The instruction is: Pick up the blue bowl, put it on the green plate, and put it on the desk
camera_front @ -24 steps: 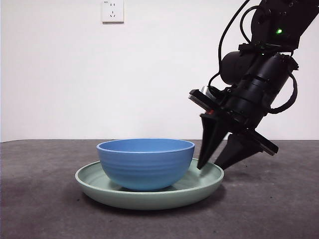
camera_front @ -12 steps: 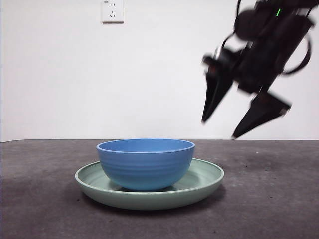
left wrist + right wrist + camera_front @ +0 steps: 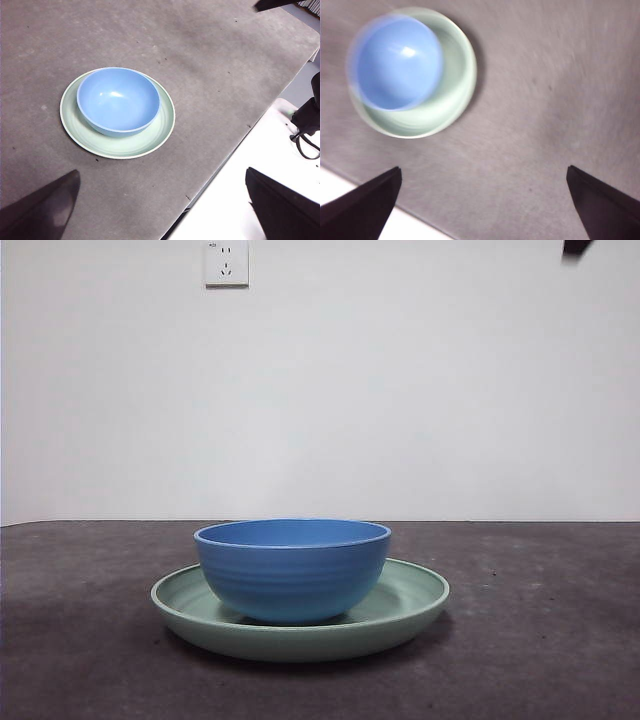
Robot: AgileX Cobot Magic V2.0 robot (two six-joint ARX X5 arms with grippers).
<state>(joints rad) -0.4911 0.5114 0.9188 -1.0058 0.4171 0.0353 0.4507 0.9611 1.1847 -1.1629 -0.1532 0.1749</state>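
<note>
The blue bowl (image 3: 292, 568) stands upright inside the green plate (image 3: 410, 605), which rests on the desk (image 3: 540, 640). Both also show in the left wrist view, bowl (image 3: 118, 100) on plate (image 3: 150, 140), and blurred in the right wrist view, bowl (image 3: 395, 62) on plate (image 3: 455, 85). My right gripper (image 3: 483, 168) is open and empty, high above the desk and off to one side of the plate; in the front view only a black tip (image 3: 575, 246) shows at the top right corner. My left gripper (image 3: 161, 172) is open and empty, well away from the plate.
A white wall with a socket (image 3: 226, 262) stands behind the desk. In the left wrist view the desk's edge (image 3: 235, 145) runs diagonally, with a white surface and black cables (image 3: 305, 130) beyond it.
The right gripper has risen from beside the plate's right rim, up and out of the front view. Bowl and plate have not moved.
</note>
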